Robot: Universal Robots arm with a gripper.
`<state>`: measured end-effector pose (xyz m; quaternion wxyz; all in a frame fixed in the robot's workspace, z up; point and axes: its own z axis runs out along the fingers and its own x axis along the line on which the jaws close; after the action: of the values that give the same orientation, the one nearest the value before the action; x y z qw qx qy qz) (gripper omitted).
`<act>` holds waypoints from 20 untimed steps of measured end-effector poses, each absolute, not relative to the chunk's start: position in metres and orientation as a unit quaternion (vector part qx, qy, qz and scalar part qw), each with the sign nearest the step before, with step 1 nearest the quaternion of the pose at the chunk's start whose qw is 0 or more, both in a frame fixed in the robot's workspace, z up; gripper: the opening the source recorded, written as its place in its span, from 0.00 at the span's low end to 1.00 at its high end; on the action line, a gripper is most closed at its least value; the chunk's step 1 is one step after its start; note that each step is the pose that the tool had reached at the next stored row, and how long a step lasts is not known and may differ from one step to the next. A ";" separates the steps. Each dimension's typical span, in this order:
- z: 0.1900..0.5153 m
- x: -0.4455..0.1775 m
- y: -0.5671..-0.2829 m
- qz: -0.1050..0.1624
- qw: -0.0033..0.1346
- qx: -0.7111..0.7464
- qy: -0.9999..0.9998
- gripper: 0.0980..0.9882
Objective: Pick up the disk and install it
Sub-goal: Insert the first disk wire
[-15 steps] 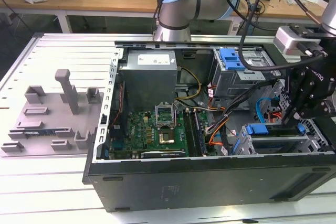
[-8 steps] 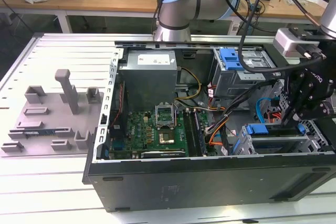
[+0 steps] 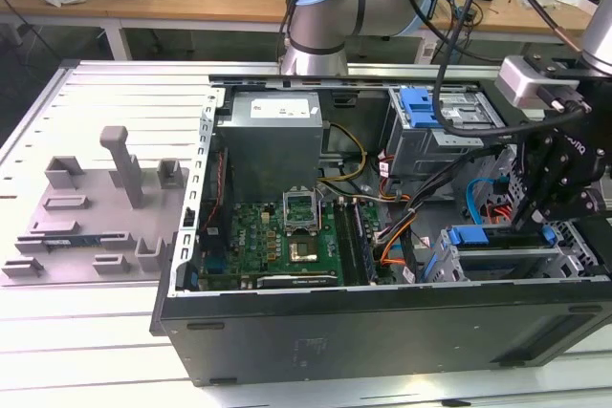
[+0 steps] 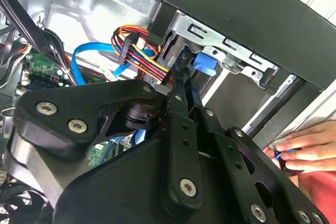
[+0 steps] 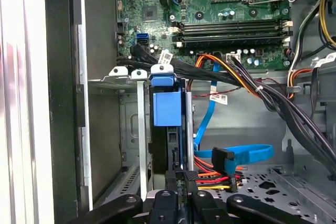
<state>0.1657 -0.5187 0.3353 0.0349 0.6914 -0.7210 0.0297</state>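
A lab with wooden benches behind; an open computer case (image 3: 382,322) lies on a white slatted table (image 3: 86,351) in the exterior view. To the exterior view's left of the case stands a grey fixture (image 3: 105,212). Inside the case are the motherboard (image 3: 277,236) and the grey power supply (image 3: 273,136). The arm reaches down into the case at the exterior view's right, its black gripper (image 3: 535,212) over the drive cage, where the disk (image 3: 497,253) sits with its blue bracket uppermost.

In the second wrist view, the gripper (image 4: 184,85) has its fingers (image 4: 178,114) drawn close together, tips at the disk's blue bracket (image 4: 205,62) in the metal cage (image 4: 236,59). A person's hand (image 4: 307,150) rests at the case edge.

In the first wrist view, the disk (image 5: 168,108) stands on edge in a slot of the cage (image 5: 118,74), just beside the case wall, below the motherboard (image 5: 210,9). The gripper (image 5: 181,174) pinches its near edge, fingers nearly closed on it. Blue and coloured cables (image 5: 231,156) lie just beside.
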 end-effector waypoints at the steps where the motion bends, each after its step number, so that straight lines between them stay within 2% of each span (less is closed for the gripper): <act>1: 0.335 0.166 -0.519 0.030 0.035 0.691 -0.721 0.08; 4: 0.334 0.164 -0.519 0.029 0.034 0.691 -0.721 0.09; 5: 0.334 0.164 -0.519 0.029 0.034 0.691 -0.721 0.15; 6: 0.336 0.164 -0.519 0.030 0.035 0.691 -0.721 0.15; 8: 0.339 0.164 -0.519 0.029 0.035 0.691 -0.721 0.30; 11: 0.345 0.164 -0.519 0.030 0.035 0.691 -0.721 0.30; 20: 0.392 0.165 -0.509 0.032 0.035 0.691 -0.721 0.30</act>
<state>0.1645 -0.5090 0.3925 0.0345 0.6913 -0.7211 0.0316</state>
